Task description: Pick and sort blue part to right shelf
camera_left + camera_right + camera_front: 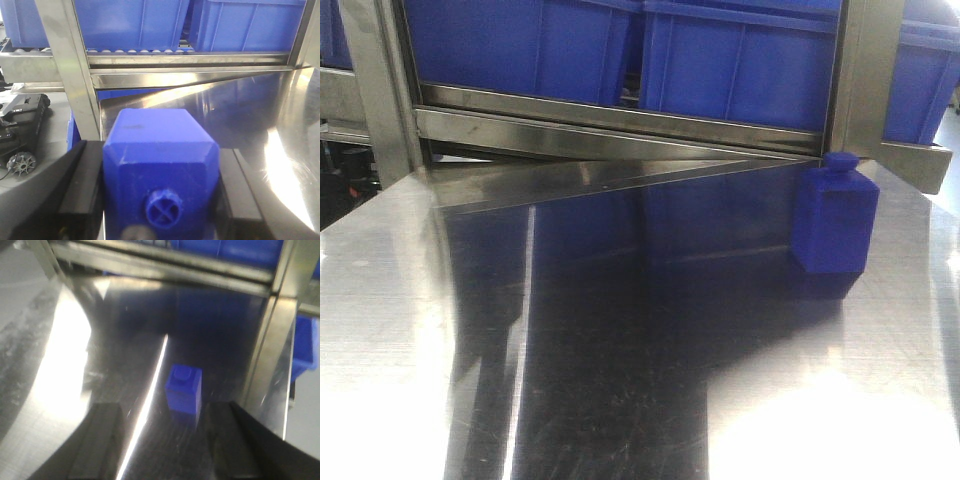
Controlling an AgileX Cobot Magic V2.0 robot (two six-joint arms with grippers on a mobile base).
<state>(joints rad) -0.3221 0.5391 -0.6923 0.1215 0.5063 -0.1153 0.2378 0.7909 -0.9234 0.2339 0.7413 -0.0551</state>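
Plainly, the front view shows no arm at all. It shows 1 blue block [835,222] with a bold cap, upright on the steel surface [620,360], just in front of the rack's right post [865,70]. Behind the post and to its left, blue bins [740,60] sit on the rack [610,125]. The surface is glossy and finely scratched, with bright glare patches and the bins' blue mirrored in it.

In the left wrist view the part [157,160] fills the lower middle of the frame. The left fingers [85,192] are closed onto 2 opposite sides of its boxy body, and its low nub points at the camera. So the pick looks done. The part seems to be held well left of the post, about over the surface's left edge. It has not reached any shelf on the right, so carrying it across and letting go are left to do. Further left of the post, past the rack, lie a grey floor and some dark gear, too unclear to name.

In the right wrist view the right fingers [102,445] stand wide apart and hold nothing. The block stands ahead of them, just left of the post and apart from both fingers. This picture is blurred. Beyond the post another patch of blue shows, probably a bin.
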